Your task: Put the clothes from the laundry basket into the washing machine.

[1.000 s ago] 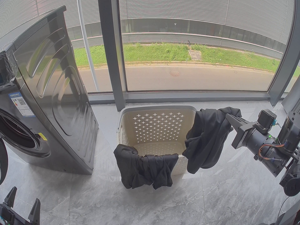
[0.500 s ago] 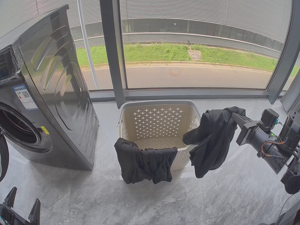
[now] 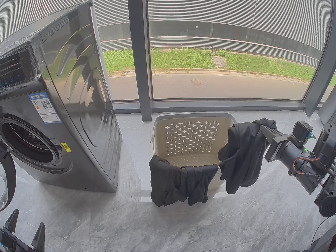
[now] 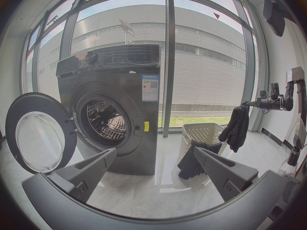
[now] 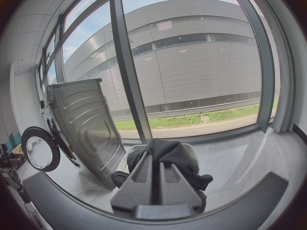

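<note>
A cream laundry basket [image 3: 190, 137] [image 4: 204, 132] stands on the marble floor by the window. One black garment [image 3: 182, 184] [image 4: 190, 162] is draped over its front rim. My right gripper [image 3: 264, 130] [image 5: 155, 158] is shut on a second black garment [image 3: 243, 154] [image 5: 168, 152] [image 4: 237, 130], which hangs in the air over the basket's right side. The grey washing machine [image 3: 59, 98] [image 4: 121, 109] stands at the left with its round door [image 4: 40, 133] swung open and the drum [image 4: 107, 122] exposed. My left gripper [image 3: 23, 226] [image 4: 155, 154] is low at the near left, open and holding nothing.
Tall glass windows [image 3: 224, 42] with a dark pillar [image 3: 140, 49] run behind the basket. Bare marble floor [image 3: 175, 224] lies between the machine and the basket and in front of both. The open door [image 3: 6, 179] juts out at the left edge.
The head camera has swung left, so the whole scene slid right in view. My right gripper still holds the black garment beside the basket; the left arm has moved level.
</note>
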Available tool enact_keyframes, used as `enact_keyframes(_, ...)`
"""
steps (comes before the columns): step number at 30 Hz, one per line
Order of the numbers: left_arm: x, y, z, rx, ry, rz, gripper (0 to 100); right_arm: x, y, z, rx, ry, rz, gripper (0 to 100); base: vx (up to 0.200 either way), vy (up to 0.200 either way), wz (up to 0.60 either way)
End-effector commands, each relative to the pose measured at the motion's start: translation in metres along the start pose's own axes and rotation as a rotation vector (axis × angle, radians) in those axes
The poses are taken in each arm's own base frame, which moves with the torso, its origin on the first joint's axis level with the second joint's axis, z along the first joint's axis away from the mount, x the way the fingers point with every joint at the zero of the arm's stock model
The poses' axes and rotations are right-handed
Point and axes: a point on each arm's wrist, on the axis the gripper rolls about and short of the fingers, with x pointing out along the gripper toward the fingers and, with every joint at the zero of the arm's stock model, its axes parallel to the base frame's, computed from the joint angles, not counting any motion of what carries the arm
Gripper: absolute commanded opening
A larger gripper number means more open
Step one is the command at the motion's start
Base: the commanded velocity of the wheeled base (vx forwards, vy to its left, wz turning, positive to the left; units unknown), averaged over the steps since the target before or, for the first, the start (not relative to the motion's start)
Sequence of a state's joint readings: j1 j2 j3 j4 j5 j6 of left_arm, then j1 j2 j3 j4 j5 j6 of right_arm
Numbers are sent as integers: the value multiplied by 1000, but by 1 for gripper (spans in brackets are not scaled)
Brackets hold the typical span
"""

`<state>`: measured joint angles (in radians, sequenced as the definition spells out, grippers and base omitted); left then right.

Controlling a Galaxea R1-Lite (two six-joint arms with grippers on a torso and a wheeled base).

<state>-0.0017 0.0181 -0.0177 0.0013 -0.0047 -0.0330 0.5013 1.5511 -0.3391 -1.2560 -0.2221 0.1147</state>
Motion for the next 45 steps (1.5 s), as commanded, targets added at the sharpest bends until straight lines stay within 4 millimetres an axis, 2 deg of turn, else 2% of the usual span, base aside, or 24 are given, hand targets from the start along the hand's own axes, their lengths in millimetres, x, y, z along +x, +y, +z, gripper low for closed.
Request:
enact_keyframes(1,0,0,-5,1,0,0,100,-1,1,0,1,-1,8,0,0,200,0)
enact_keyframes(28,0,0,-5,1,0,0,100,-3,12,-2,10,8,69,0,0,200,0)
enact_keyframes(34,0,0,-5,1,0,0,100,-4,13,-3,12,12,74,0,0,0,0)
enact_keyframes(45,0,0,-5,1,0,0,100,-4,13,-2,12,11,76,0,-200,0,0)
